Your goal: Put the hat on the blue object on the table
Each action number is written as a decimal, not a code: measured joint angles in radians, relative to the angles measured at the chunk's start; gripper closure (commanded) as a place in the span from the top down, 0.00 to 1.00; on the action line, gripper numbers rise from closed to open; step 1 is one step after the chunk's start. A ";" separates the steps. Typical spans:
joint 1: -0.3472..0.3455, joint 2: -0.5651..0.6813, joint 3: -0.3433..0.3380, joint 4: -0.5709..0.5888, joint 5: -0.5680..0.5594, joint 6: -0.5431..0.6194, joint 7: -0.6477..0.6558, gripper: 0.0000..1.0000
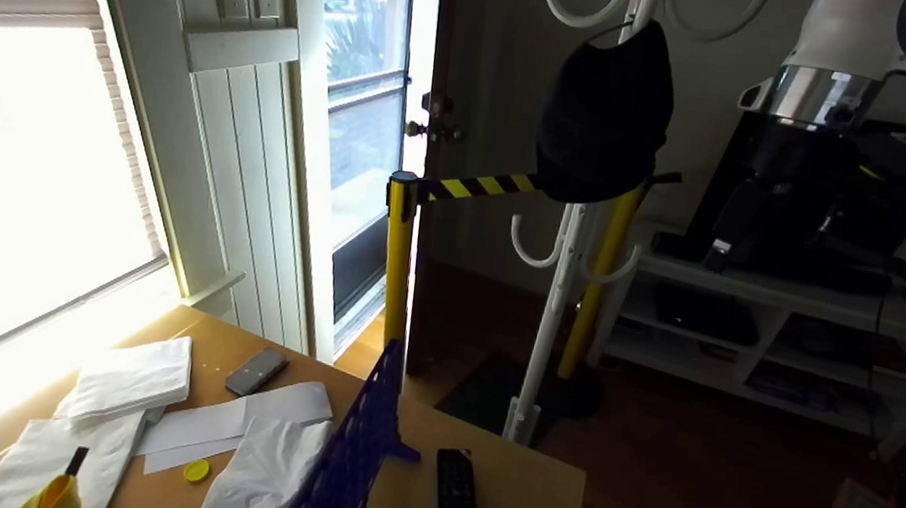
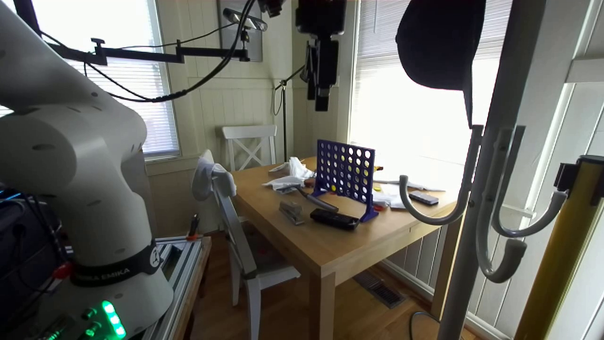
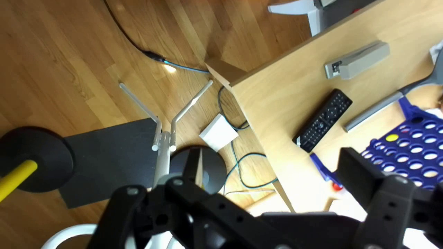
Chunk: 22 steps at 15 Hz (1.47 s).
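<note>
Nothing done yet, by the look of it. Black soft rounded hat (image 1: 606, 123) hangs on white hooked coat rack (image 1: 547, 331); fingers (image 3: 361, 180) spread apart, nothing between them. Navy-blue plastic grid with round holes (image 2: 345, 171) stands upright, hatless, on light tan wooden surface (image 2: 330, 246). Remaining: grasp, unhook, carry over, set on top.

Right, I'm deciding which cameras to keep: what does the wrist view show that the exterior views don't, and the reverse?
Only the wrist view: a small white square box on the plank floor.
Only the exterior views: the black rounded hat and a flat grey phone-like slab.
Shared: the light tan wooden table, the dark-blue plastic grid frame standing on it, the long black remote control and the black two-fingered gripper.
</note>
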 measured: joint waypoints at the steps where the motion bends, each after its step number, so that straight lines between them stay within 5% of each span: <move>1: -0.012 -0.001 -0.007 0.011 -0.003 0.014 -0.005 1.00; 12: -0.022 -0.032 -0.124 0.058 -0.029 0.270 -0.426 1.00; 22: -0.004 -0.079 -0.165 0.029 -0.080 0.430 -0.568 1.00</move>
